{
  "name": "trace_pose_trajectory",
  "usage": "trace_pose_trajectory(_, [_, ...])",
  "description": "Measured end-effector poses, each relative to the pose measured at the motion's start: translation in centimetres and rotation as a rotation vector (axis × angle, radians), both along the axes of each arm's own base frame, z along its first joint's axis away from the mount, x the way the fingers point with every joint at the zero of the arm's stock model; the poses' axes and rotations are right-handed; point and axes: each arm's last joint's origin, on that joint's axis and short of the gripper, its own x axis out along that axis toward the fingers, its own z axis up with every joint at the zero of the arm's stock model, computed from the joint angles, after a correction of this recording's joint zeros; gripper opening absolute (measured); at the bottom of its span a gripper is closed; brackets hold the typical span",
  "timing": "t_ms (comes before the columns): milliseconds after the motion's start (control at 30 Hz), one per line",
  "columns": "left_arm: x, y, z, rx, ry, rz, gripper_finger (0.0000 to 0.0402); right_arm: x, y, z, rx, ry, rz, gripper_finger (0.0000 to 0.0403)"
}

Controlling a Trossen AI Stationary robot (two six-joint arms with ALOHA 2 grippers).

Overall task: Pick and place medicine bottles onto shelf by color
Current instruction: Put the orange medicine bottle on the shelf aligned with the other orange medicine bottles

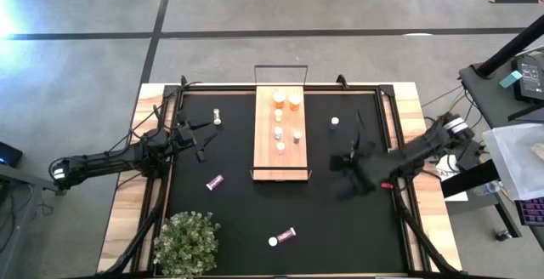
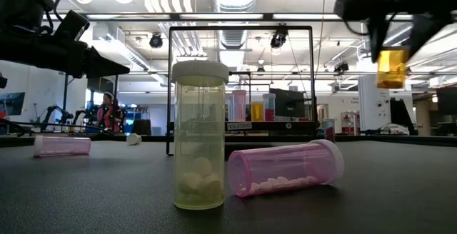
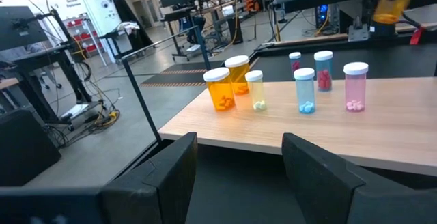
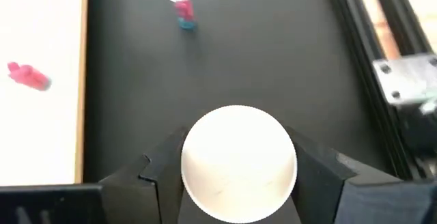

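My right gripper (image 4: 237, 166) holds 1 amber bottle (image 2: 391, 68) by its white cap (image 4: 238, 162); the fingers press on both sides of the cap. In the low view the bottle hangs upright, its long axis vertical and cap up, clear above the mat. In the high view this gripper (image 1: 353, 171) is over the black mat (image 1: 340, 219), to the right of the shelf (image 1: 281, 164), and blur hides the bottle there.

My left gripper (image 3: 239, 176) is open and holds nothing. It points toward the shelf's long side from the left.

On the shelf (image 3: 382, 138) 6 bottles stand upright with caps up: 2 amber bottles (image 3: 221, 88), 1 pale bottle (image 3: 255, 90), 1 bluish bottle (image 3: 304, 90), 1 with red contents (image 3: 323, 70) and 1 pink bottle (image 3: 355, 86).

On the mat, 1 pink bottle near the plant (image 1: 283, 236) lies on its side, and another pink bottle (image 1: 214, 181) lies left of the shelf. 1 small bottle (image 1: 218, 116) lies on its side at the far left and 1 (image 1: 335, 122) stands right of the shelf. A green plant (image 1: 187, 241) is at the near edge.

I can read no label on any bottle.
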Motion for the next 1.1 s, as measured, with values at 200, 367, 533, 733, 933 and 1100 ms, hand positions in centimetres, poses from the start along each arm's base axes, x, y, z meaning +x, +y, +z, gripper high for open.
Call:
trace_pose_trajectory(200, [0.0, 0.0, 0.0, 0.000, -0.001, 0.000, 0.0199, 1.0, -5.2, 1.6, 0.042, -0.014, 0.130, 0.0194])
trace_pose_trajectory(367, [0.0, 0.0, 0.0, 0.000, -0.001, 0.000, 0.0199, 2.5, -9.0, 2.6, 0.042, -0.005, 0.214, 0.0194])
trace_pose_trajectory(533, [0.0, 0.0, 0.0, 0.000, 0.000, 0.000, 0.0199, 4.3, -12.0, 4.1, 0.015, 0.007, 0.327, 0.0194])
trace_pose_trajectory(733, [0.0, 0.0, 0.0, 0.000, -0.002, 0.000, 0.0199, 6.8, -15.0, 5.5, -0.032, 0.068, 0.520, 0.0194])
trace_pose_trajectory(933, [0.0, 0.0, 0.0, 0.000, -0.001, 0.000, 0.0199, 9.0, -18.6, 5.8, 0.012, 0.130, 0.661, 0.0194])
trace_pose_trajectory(1100, [0.0, 0.0, 0.0, 0.000, 0.000, 0.000, 0.0199, 10.4, -22.4, 6.5, 0.060, 0.118, 0.790, 0.0194])
